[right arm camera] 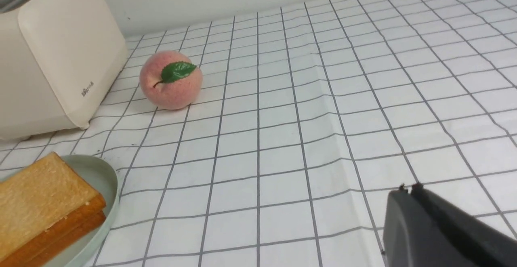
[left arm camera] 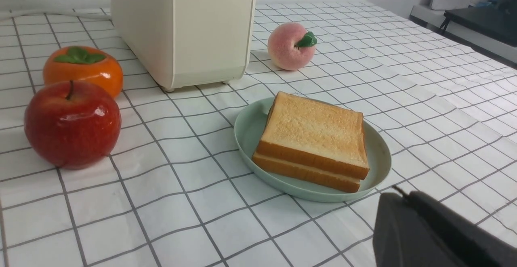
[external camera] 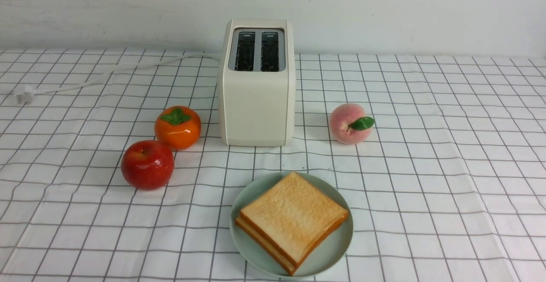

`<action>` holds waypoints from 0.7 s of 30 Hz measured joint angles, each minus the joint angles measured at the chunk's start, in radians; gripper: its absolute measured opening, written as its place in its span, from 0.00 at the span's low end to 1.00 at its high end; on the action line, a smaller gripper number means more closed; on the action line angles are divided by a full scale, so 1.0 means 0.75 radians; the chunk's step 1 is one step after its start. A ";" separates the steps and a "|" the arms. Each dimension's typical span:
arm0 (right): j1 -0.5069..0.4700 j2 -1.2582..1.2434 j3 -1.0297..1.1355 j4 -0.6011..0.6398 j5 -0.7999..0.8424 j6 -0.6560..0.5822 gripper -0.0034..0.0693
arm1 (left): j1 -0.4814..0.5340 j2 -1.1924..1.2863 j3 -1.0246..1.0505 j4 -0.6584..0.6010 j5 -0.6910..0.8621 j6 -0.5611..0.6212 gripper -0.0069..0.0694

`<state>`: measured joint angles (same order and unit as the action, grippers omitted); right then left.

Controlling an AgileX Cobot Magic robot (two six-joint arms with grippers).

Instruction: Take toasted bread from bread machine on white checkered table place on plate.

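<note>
Two slices of toasted bread (external camera: 292, 220) lie stacked flat on the mint-green plate (external camera: 337, 248) at the front middle of the white checkered table (external camera: 448, 179). The cream-white bread machine (external camera: 257, 103) stands behind the plate, and both of its slots are dark and hold nothing. The stack also shows in the left wrist view (left arm camera: 315, 131) and the right wrist view (right arm camera: 40, 194). My left gripper (left arm camera: 402, 194) is shut and holds nothing, just off the plate's rim (left arm camera: 375, 146). My right gripper (right arm camera: 408, 188) is shut and holds nothing, over bare cloth well away from the plate (right arm camera: 107, 178). Neither arm shows in the front view.
A red apple (external camera: 147, 164) and an orange persimmon (external camera: 177, 127) sit left of the bread machine. A peach (external camera: 349, 123) sits on its right. The white power cord (external camera: 106, 74) with its plug runs off to the far left. A wall stands behind the table.
</note>
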<state>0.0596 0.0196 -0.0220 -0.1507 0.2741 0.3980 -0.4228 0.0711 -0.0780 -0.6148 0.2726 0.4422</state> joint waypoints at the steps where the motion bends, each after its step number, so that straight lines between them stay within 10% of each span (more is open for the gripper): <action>1: 0.000 0.000 0.000 -0.015 0.002 0.000 0.02 | 0.000 0.000 0.000 0.000 0.000 0.000 0.07; 21: -0.027 -0.039 0.050 0.014 0.169 -0.031 0.02 | 0.000 0.000 0.000 0.000 0.001 0.000 0.09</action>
<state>0.0391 -0.0100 0.0159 -0.1405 0.4006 0.3751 -0.4228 0.0711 -0.0780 -0.6148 0.2735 0.4422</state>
